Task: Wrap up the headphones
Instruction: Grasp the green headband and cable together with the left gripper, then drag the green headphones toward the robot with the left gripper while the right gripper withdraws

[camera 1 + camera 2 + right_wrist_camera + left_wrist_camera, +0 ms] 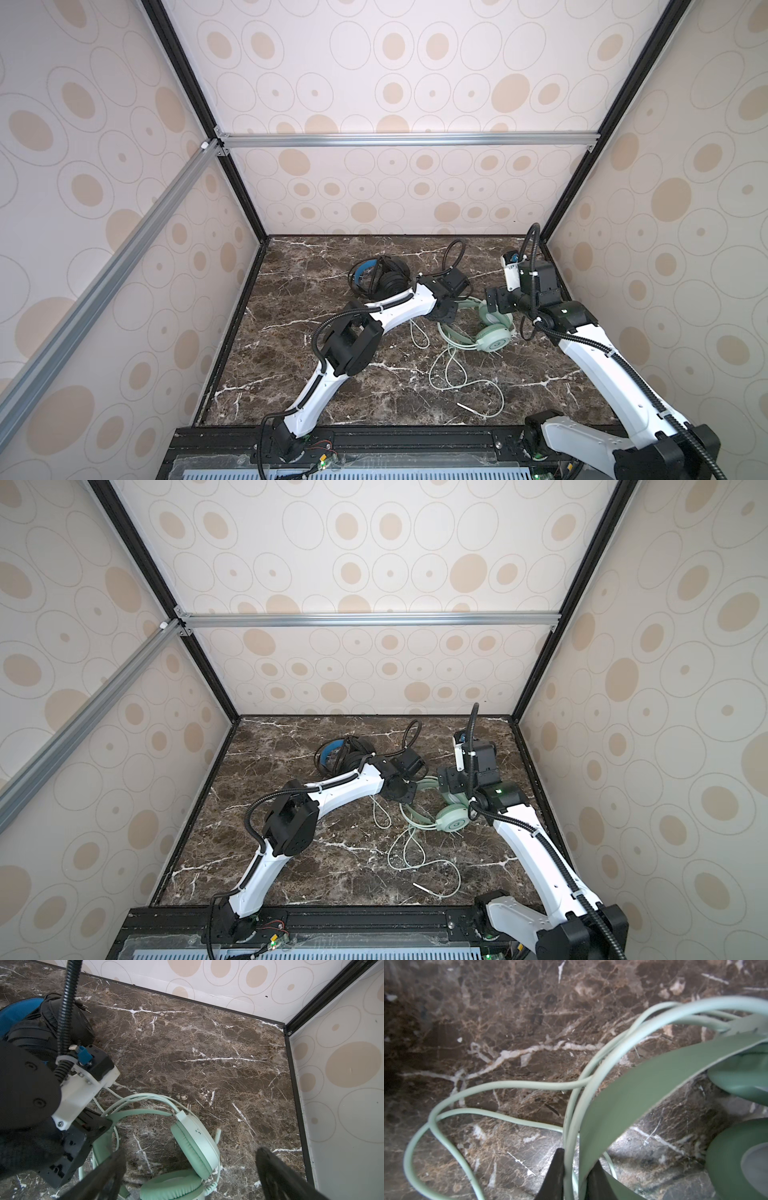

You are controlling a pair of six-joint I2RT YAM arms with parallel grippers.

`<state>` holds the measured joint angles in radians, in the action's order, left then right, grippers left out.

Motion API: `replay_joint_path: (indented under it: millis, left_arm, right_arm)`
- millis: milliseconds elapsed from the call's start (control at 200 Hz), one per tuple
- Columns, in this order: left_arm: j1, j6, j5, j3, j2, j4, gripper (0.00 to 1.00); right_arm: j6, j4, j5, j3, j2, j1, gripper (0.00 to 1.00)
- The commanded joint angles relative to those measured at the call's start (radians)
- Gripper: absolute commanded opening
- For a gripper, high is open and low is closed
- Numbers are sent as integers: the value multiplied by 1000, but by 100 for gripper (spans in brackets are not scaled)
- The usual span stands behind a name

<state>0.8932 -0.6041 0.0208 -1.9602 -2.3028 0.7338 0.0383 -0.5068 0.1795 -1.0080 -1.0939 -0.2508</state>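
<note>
The black headphones (384,277) with a blue headband lining lie folded at the far left of the dark marble worktop (349,407), their thin black cable bunched over them. They are well apart from the right hand.

Just to their right, the left hand (575,1172) reaches down onto the mint-green headphones (492,332), which lie right of the middle of the worktop in both top views. In the left wrist view its two black fingers (558,1169) are drawn almost together, pinching the thin pale green rails of the headband (643,1095). The flat strap of the headband passes right against the other finger. Whether a strand of cable is also caught in the pinch, I cannot tell.

The pale green cable (457,374) runs loose from the headphones, spreading in open loops over the worktop towards the near edge. It ends in a plug (465,406) that lies flat.

Further right, the right hand (191,1152) hangs over the mint-green earcups (195,1147) with its fingers spread wide. In the right wrist view one blurred finger (274,1169) stands to each side of the upper earcup, and the hand holds nothing. No contact with the headphones shows.
</note>
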Motion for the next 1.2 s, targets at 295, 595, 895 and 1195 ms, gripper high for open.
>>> replay_joint_path:
  millis: [295, 595, 895, 1195]
  left_arm:
    - [21, -13, 48, 10, 21, 9, 22]
    - [25, 49, 61, -25, 56, -11, 0]
    - [23, 241, 44, 68, 259, -165, 0]
    - [-9, 388, -134, 165, 434, -258, 0]
  right_arm:
    - [11, -42, -2, -16, 42, 5, 100]
    - [18, -65, 1, -37, 54, 10, 100]
    - [33, -5, -139, -35, 129, 23, 100]
    - [55, 46, -379, -118, 150, 65, 100]
